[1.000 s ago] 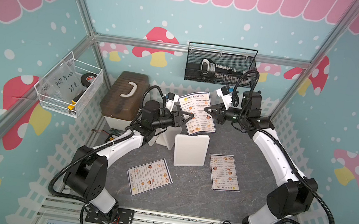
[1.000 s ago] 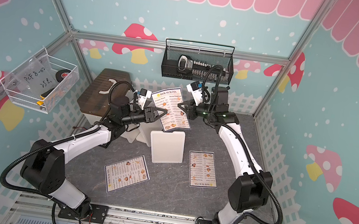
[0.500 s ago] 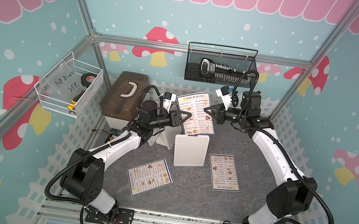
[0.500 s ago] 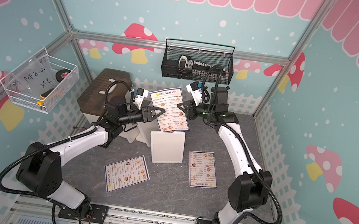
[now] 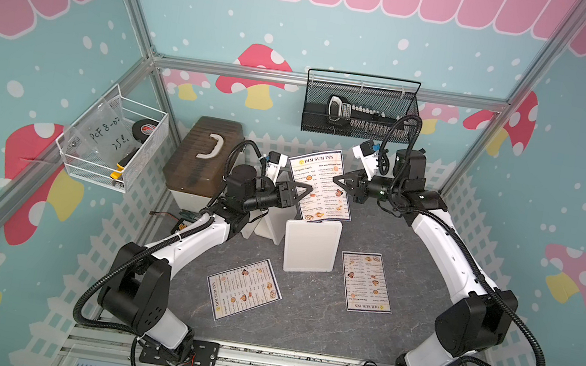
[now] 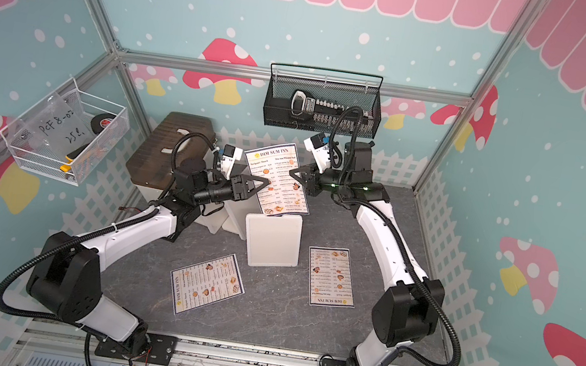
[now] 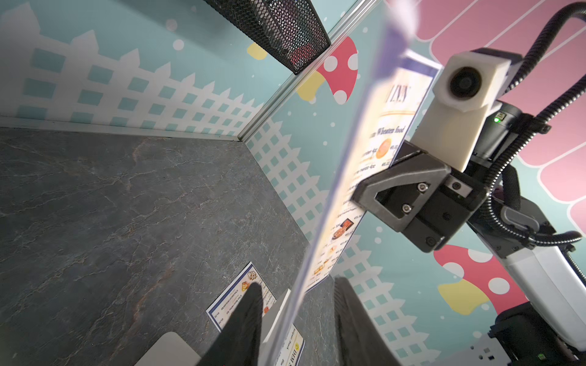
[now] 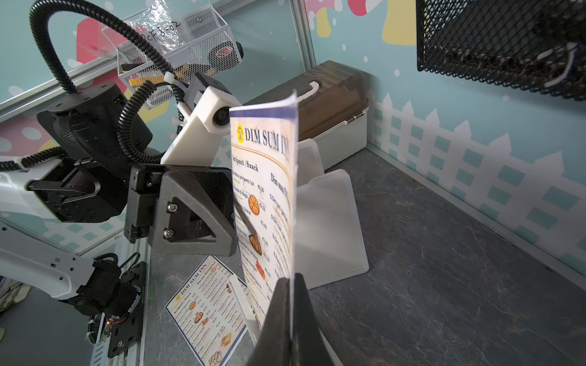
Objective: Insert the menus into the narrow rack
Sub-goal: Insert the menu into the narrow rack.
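Risk: held menu [image 5: 324,196] is thin & floppy, pinched only at one side edge by the right gripper [image 5: 337,180], while the left gripper [image 5: 307,189] is part-open w/ jaws straddling the far edge, not clamping, so the bottom edge could bow & catch the rim of the narrow rack [image 5: 310,247] or miss the slot. It stands upright just over the rack, behind bench centre, long axis approx vertical, heading up, print facing the front edge; 2nd menu [image 5: 243,290] & 3rd menu [image 5: 366,283] lie flat nearer that edge
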Controlling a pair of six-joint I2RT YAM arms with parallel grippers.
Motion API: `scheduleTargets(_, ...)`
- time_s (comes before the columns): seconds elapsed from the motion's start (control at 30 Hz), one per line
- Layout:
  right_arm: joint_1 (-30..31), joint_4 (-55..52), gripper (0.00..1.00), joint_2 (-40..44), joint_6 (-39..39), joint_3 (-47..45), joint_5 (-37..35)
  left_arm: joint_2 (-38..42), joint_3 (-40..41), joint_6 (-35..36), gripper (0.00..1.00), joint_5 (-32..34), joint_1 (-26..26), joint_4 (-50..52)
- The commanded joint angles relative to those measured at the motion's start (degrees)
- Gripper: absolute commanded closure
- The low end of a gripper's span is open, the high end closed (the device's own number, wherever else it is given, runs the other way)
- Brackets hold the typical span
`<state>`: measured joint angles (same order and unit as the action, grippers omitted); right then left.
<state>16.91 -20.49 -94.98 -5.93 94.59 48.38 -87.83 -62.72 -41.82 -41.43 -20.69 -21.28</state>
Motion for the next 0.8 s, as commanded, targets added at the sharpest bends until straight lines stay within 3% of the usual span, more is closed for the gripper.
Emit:
scheduleTargets(0.0, -0.2, -1.1, 1.00, 1.5, 2.0, 1.8, -0.6, 1.3, 0.2, -0.3, 0.64, -0.5, 0.2, -1.6)
scheduleTargets(0.3, -0.2, -2.3, 1.00, 2.9, 3.2, 1.7, -2.3, 0.7, -0.5, -0.2, 0.65, -0.7, -1.0, -1.6)
scheduleTargets(0.77, -0.1, -0.7, 1.00, 1.6, 1.2, -0.2, 1.4, 1.3, 1.4, 0.1, 0.65, 0.1, -1.0, -1.6)
